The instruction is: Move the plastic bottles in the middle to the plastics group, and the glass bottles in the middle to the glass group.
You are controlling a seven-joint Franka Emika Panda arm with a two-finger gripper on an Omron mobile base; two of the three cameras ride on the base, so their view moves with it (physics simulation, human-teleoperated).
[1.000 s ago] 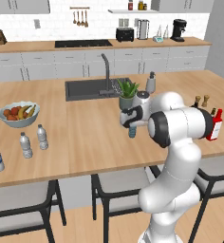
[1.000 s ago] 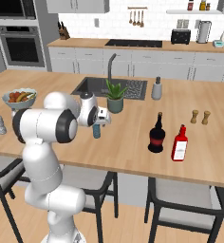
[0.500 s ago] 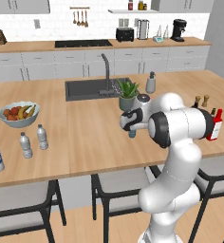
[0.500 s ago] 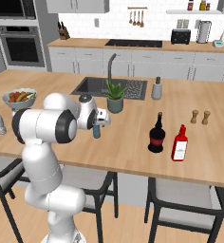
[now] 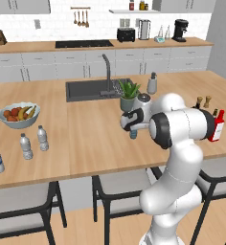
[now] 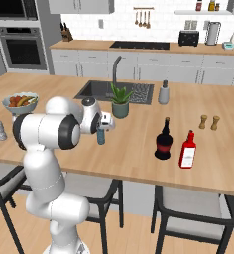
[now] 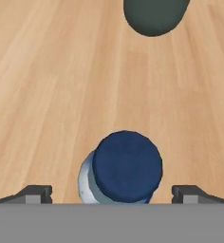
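Worktop [image 5: 86,139] with the black glass bottle [image 6: 163,140] mid-counter beside the red bottle [image 6: 188,150], unsorted. Blue-tinted plastic bottle [image 7: 121,170] stands mid-worktop between the spread, empty gripper [image 7: 112,193]; plastics group [image 5: 24,146] far left.

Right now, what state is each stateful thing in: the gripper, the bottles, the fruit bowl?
gripper: open, a tip on either side of the blue-tinted bottle, not closed on it.
blue-tinted bottle: upright, dark cap on.
black glass bottle: upright on the counter.
red bottle: upright.
two slim bottles: upright, capped.
fruit bowl: holding fruit.
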